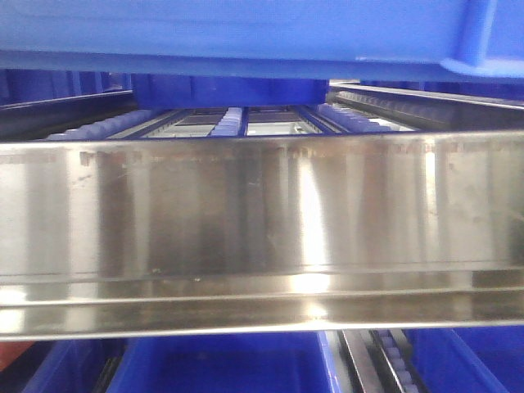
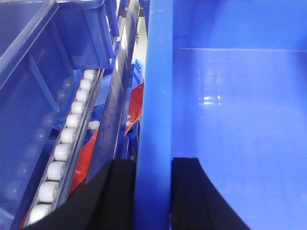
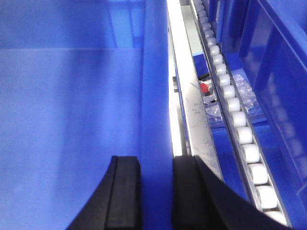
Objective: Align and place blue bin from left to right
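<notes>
Starting at the far left of the left wrist view, there's a neighbouring bin (image 2: 29, 96), also blue. Next comes the left roller track (image 2: 67, 139), white rollers running away from the camera, and then the left rail (image 2: 117, 96), dark and shiny. A red packet (image 2: 135, 108) sits down in the gap beside the rail, can't make out what it is.

Then the left gripper (image 2: 153, 191). Its two black fingers (image 2: 117, 196) straddle the left wall of the blue bin (image 2: 230, 120), one outside and one inside, pressed right up against the rim, so it's clamped on that wall. The bin's floor looks smooth and glossy.

From the front, the bin fills the top of the picture edge to edge, above the steel beam (image 1: 262, 213) crossing the middle. One vertical rib shows near its right corner. Behind the beam, roller lanes run back to a far crate (image 1: 229, 90), and lower bins (image 1: 213, 364) peek out underneath.

The right side is pretty much a mirror. The right gripper (image 3: 157, 191) has its fingers (image 3: 124, 196) on either side of the bin's right wall, closed tight on it. Just right of that is the right rail (image 3: 192, 110), then the right roller track (image 3: 235, 115) with some crumpled clear plastic (image 3: 244, 91) below it. A right-hand bin (image 3: 278, 72) sits at the far right.
</notes>
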`<state>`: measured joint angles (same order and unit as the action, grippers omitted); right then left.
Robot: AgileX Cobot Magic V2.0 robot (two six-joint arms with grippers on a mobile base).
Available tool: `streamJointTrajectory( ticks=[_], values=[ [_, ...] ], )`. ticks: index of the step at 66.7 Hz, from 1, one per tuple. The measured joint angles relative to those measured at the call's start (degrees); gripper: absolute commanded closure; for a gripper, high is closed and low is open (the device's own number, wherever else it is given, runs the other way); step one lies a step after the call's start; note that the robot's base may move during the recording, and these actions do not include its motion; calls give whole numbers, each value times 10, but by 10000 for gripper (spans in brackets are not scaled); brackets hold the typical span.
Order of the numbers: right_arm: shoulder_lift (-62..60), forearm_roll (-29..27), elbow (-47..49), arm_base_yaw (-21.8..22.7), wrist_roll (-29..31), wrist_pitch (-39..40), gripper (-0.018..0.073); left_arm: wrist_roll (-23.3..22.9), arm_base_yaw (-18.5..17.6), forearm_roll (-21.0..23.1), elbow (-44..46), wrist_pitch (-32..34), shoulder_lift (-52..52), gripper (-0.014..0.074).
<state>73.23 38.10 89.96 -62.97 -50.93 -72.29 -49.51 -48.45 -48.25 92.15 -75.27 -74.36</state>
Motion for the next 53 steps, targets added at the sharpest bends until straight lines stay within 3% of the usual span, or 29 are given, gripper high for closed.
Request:
streamJointTrajectory(
  ticks=[53],
  values=[
    [0, 0, 0, 0, 0, 0, 725, 0, 0, 0, 0, 0, 0, 707]
  ],
)
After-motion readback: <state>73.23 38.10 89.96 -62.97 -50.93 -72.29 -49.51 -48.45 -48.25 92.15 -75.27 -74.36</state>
